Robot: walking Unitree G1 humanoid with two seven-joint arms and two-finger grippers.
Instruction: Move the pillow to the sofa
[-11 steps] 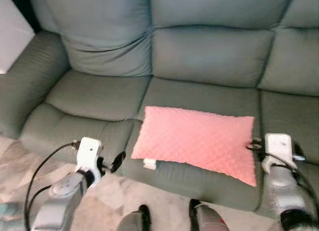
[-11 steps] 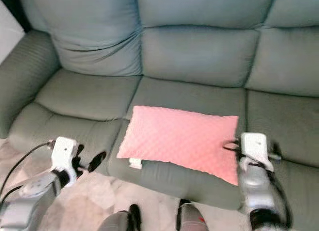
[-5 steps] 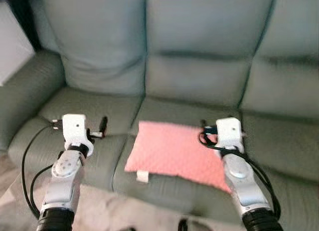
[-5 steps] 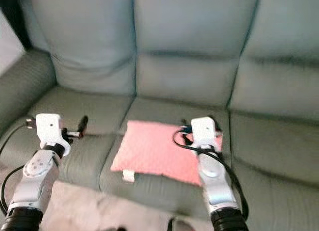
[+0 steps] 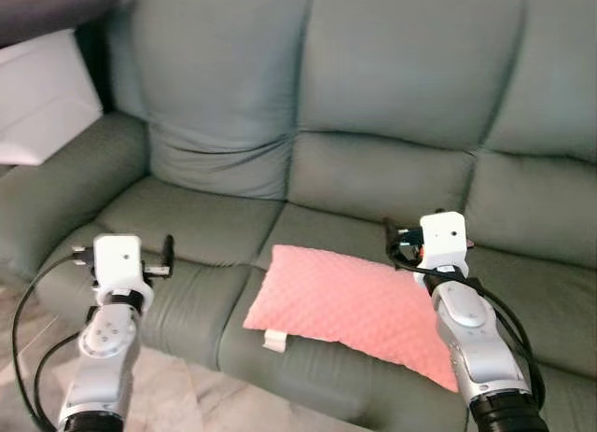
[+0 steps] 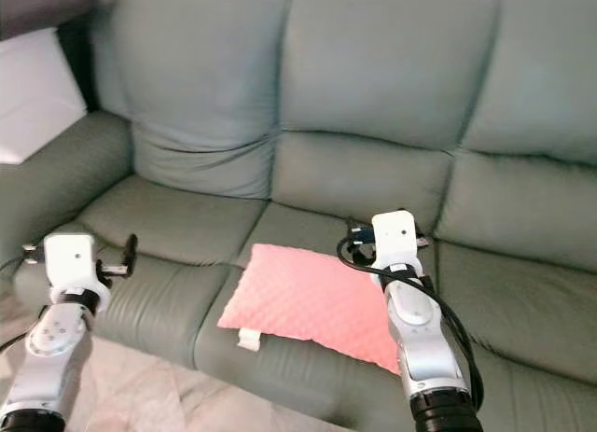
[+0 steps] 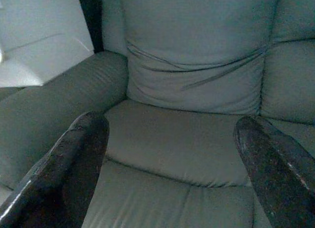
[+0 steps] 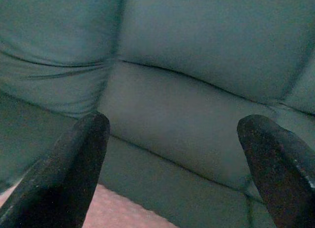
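Note:
The pink dimpled pillow (image 5: 350, 304) lies flat on the middle seat of the grey-green sofa (image 5: 373, 87), its white tag hanging over the front edge. My right gripper (image 5: 429, 238) hovers above the pillow's far right corner. It points at the sofa back, open and holding nothing. In the right wrist view its fingers (image 8: 74, 164) stand wide apart, with a strip of pillow (image 8: 123, 215) below them. My left gripper (image 5: 126, 255) is raised over the left seat cushion, a little left of the pillow. It is open, and its fingers (image 7: 74, 159) frame the left backrest.
The sofa's left armrest (image 5: 56, 185) rises beside my left arm. A white box-like piece of furniture (image 5: 42, 96) stands behind it. Pale marble floor (image 5: 177, 395) runs along the sofa's front edge.
Both arms have risen from near the sofa's front edge to above the seats, and the head camera has tilted up. The pillow lies where it was on the middle seat.

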